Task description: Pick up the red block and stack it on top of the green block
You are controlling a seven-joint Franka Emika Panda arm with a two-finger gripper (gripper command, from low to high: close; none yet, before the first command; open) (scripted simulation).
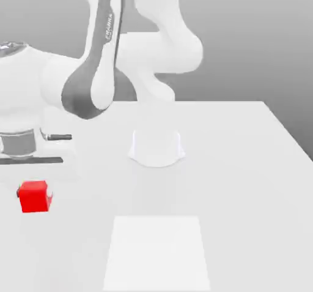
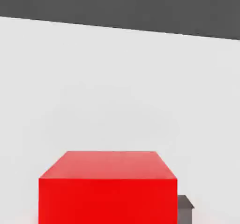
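- Exterior view: I see the red block [image 1: 33, 196] at the lower left of the frame, with pale fingertip ends showing at both of its sides, so I read the gripper [image 1: 33, 194] as closed on it, jaws stopped at the block's width.
- The arm [image 1: 98, 70] sweeps down from the upper middle of the frame to the wrist at the left edge, directly above the block.
- The white table [image 1: 244, 162] carries a lighter square patch [image 1: 158, 253] at the lower middle and a pale rounded shape [image 1: 156, 149] near the centre. I cannot tell what that shape is.
- I can't pick out the green block in this view, so I cannot yet place the stacking target.
- No containers here; nothing is held inside anything.
- Hand view: the red block [image 2: 108, 188] sits large at the lower middle of the frame, top face and one side face visible, plain table [image 2: 117, 77] beyond it.
- A dark grey bit [image 2: 185, 208] pokes out beside the block's lower right corner; probably part of a finger, but I'm unsure.
- My judgement for this step: keep the squeeze firm and centred, lift straight up until the block is well off the table, then travel slowly so it doesn't twist in the jaws, and find the green block before lowering.
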